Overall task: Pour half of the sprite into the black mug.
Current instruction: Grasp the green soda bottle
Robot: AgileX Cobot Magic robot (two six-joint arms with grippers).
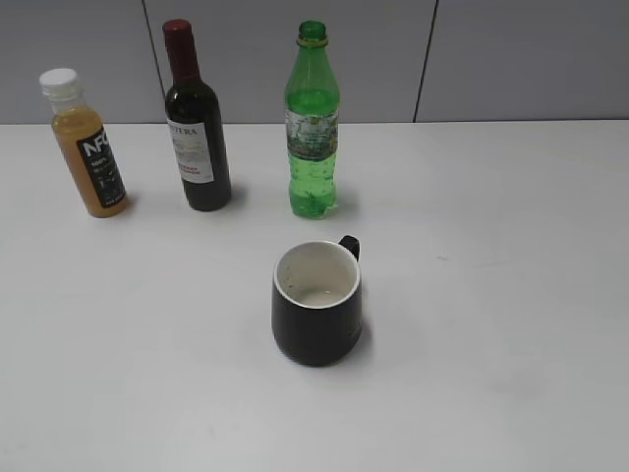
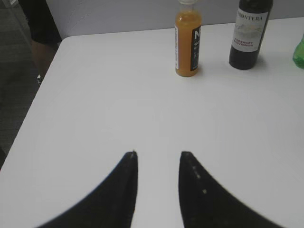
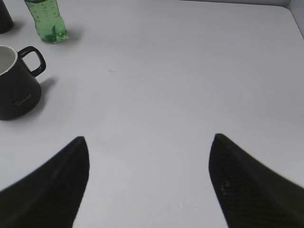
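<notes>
White table (image 1: 511, 295): green sprite (image 1: 313, 123) upright, capless, behind black mug (image 1: 316, 303).

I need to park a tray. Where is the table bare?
Bare: the right side of the table, right of the sprite and black mug; also front left. Crowded: the back left row, juice bottle, wine bottle, sprite.

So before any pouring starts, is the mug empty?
Looks empty: the mug stands upright, its white inside bare down to the bottom, no liquid visible.
</notes>
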